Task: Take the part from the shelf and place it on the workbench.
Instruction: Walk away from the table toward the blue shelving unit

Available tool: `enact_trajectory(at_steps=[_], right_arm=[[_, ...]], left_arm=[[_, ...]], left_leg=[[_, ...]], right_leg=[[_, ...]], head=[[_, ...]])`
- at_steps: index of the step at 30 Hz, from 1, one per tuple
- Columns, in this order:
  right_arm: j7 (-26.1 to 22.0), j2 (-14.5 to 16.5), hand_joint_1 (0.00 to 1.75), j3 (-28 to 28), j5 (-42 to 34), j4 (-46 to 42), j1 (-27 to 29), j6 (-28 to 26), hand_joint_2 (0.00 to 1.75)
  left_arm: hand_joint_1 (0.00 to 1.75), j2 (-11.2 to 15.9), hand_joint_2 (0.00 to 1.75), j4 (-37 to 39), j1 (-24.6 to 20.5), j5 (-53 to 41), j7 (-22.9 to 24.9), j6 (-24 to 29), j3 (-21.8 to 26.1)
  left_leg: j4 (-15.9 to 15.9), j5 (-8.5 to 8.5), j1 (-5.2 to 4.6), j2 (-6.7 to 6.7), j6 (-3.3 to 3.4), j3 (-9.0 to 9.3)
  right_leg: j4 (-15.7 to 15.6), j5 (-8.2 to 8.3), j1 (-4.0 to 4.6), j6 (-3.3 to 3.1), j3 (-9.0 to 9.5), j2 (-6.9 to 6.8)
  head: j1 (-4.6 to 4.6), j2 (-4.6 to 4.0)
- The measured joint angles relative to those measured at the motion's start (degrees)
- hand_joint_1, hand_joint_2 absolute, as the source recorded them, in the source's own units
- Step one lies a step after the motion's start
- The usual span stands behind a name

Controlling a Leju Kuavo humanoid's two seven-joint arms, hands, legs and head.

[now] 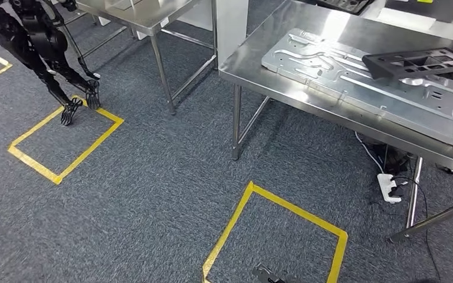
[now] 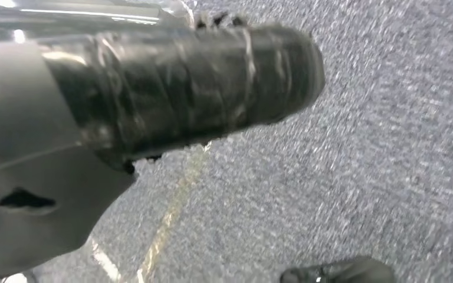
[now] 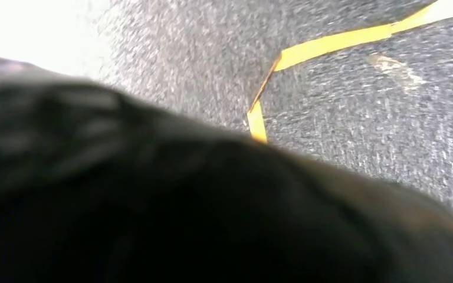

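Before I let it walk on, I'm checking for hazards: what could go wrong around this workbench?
1. The power strip and its cables lie on the carpet by the workbench legs; a foot could snag them.
2. The black frame part sits on the metal panel, taking up some of the room for another part.
3. Another black robot stands nearby, so a wide turn could bring contact.

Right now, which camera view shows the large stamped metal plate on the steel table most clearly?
The head view. It shows the metal plate lying flat on the steel table, with a black plastic frame resting on its far end. The left wrist and right wrist views look down at grey carpet and yellow floor tape, so they give nothing of the plate.
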Motion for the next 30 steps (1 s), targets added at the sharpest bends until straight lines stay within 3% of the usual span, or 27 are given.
enact_trajectory(at_steps=[2,4,5,6,7,8,9,11,13,16,18,20,22,23,24,25,27,29,30], right_arm=[[0.1,0.2,0.00,0.3,0.0,0.0,-0.1,0.1,0.00],[0.1,0.2,0.00,0.5,0.0,0.0,0.0,0.1,0.00],[0.1,0.2,0.00,0.7,0.0,0.0,0.1,0.1,0.00],[0.1,0.2,0.00,0.8,0.0,0.0,0.1,0.1,0.00],[0.1,0.2,0.00,0.9,0.1,0.0,0.1,0.1,0.00],[0.1,0.2,0.00,1.0,0.3,0.0,0.1,0.1,0.00],[0.1,0.2,0.00,1.2,0.5,0.0,0.1,0.2,0.00],[0.2,0.3,0.00,1.6,0.9,0.0,0.0,0.2,0.00],[0.2,0.3,0.00,2.0,1.2,0.0,-0.1,0.3,0.00],[0.3,0.4,0.00,2.4,1.5,0.0,-0.3,0.6,0.00],[0.3,0.5,0.00,2.7,1.8,-0.1,-0.4,0.6,0.00],[0.4,0.5,0.00,2.8,1.9,-0.1,-0.3,0.8,0.00],[0.4,0.5,0.00,3.1,2.0,-0.1,-0.1,0.9,0.00],[0.5,0.5,0.00,3.2,2.0,0.0,0.0,0.9,0.00],[0.6,0.5,0.00,3.4,2.0,0.0,0.1,0.9,0.00],[0.6,0.5,0.00,3.5,2.0,0.0,0.1,0.9,0.00],[0.7,0.5,0.00,3.6,2.0,0.0,0.1,0.9,0.00],[0.7,0.4,0.00,3.8,2.0,0.0,0.0,0.9,0.00],[0.7,0.4,0.00,3.8,2.0,0.0,0.0,1.0,0.00]], left_arm=[[0.00,0.0,0.00,0.0,0.2,0.0,0.0,0.0,0.0],[0.00,0.0,0.00,0.0,0.1,0.0,0.1,-0.1,0.0],[0.00,-0.1,0.00,0.0,0.0,0.0,0.1,-0.1,0.0],[0.00,-0.1,0.00,0.0,-0.1,0.0,0.1,-0.1,0.0],[0.00,-0.1,0.00,0.0,-0.1,0.0,0.1,-0.2,0.0],[0.00,0.0,0.00,0.0,0.0,0.0,0.1,-0.2,0.0],[0.00,0.0,0.00,0.0,0.1,0.1,0.1,-0.3,0.0],[0.00,0.0,0.00,0.0,0.0,0.1,0.1,-0.6,0.0],[0.00,0.0,0.00,0.0,-0.1,0.1,0.1,-0.8,0.0],[0.00,0.1,0.00,0.0,0.1,0.1,0.1,-0.8,0.0],[0.00,0.1,0.00,0.0,0.2,0.1,0.2,-0.9,0.0],[0.00,0.0,0.00,0.0,0.0,0.1,0.3,-1.0,0.0],[0.00,0.0,0.00,0.0,-0.2,0.1,0.3,-1.0,0.0],[0.00,0.0,0.00,0.0,-0.2,0.1,0.4,-1.0,0.0],[0.00,0.0,0.00,0.0,-0.1,0.1,0.4,-1.0,0.0],[0.00,0.0,0.00,0.0,-0.1,0.1,0.5,-1.0,0.0],[0.00,0.0,0.00,0.0,0.0,0.1,0.5,-1.0,0.0],[0.00,-0.1,0.00,0.0,-0.1,0.0,0.6,-0.9,0.0],[0.00,0.0,0.00,0.0,0.0,0.0,0.6,-0.8,0.0]], left_leg=[[1.5,-0.93,-0.05,1.87,-0.52,-0.77],[7.2,-3.93,-0.10,5.53,-1.03,-3.57],[11.1,-5.61,0.00,6.61,-1.25,-5.61],[14.3,-6.62,0.09,7.10,-1.39,-7.33],[15.7,-6.61,0.15,7.30,-1.42,-8.22],[14.9,-5.47,0.19,7.43,-1.32,-7.95],[12.0,-3.59,0.16,7.68,-1.10,-6.60],[4.1,-0.14,-0.21,9.49,-0.37,-2.63],[0.2,0.90,-0.72,10.86,0.30,-0.66],[-0.8,1.15,-0.74,9.42,1.01,-0.29],[-2.2,1.70,-0.32,8.27,1.65,0.75],[-2.6,1.92,-0.19,7.10,2.13,1.19],[-2.4,1.77,-0.30,5.58,2.25,1.10],[-2.2,1.62,-0.34,4.72,2.22,1.07],[-1.8,1.43,-0.32,3.86,2.12,1.06],[-1.4,1.17,-0.26,3.05,1.95,1.04],[-0.4,0.60,-0.21,1.53,1.37,0.63],[0.1,0.39,-0.18,0.34,0.69,0.08],[0.1,0.43,-0.12,-0.23,0.35,-0.13]], right_leg=[[-0.3,0.14,-0.13,-0.75,0.49,-1.28],[-0.5,0.15,-0.03,-1.21,0.70,-2.70],[-0.6,0.07,0.09,-1.36,0.73,-3.52],[-0.6,-0.04,0.20,-1.44,0.78,-4.31],[-0.6,-0.17,0.27,-1.49,0.86,-5.06],[-0.6,-0.33,0.32,-1.49,1.01,-5.78],[-0.6,-0.51,0.36,-1.44,1.23,-6.43],[-0.6,-0.90,0.53,-1.20,1.81,-7.69],[-0.9,-1.17,0.66,-0.74,2.24,-8.75],[-1.5,-1.36,0.67,0.28,3.05,-9.64],[0.5,-3.03,0.72,0.63,2.47,-6.92],[6.9,-6.26,0.73,0.56,-0.67,-3.57],[12.6,-7.89,0.75,0.61,-3.97,-2.85],[13.0,-7.22,0.73,0.67,-4.55,-2.80],[11.2,-5.45,0.68,0.70,-4.03,-2.71],[7.9,-3.15,0.57,0.72,-2.73,-2.32],[1.8,-0.51,0.36,0.66,-0.28,-0.14],[0.2,-0.57,0.47,0.29,0.32,1.03],[0.0,-0.46,0.57,-0.06,0.45,0.47]], head=[[-0.07,0.00],[-0.19,0.00],[-0.23,0.00],[-0.23,0.00],[-0.23,0.00],[-0.23,0.00],[-0.23,0.00],[-0.23,0.00],[-0.23,0.00],[-0.19,0.00],[-0.13,-0.01],[-0.03,-0.01],[0.05,0.00],[0.07,0.00],[0.07,0.00],[0.07,0.00],[0.06,0.00],[0.03,0.00],[0.01,0.00]])
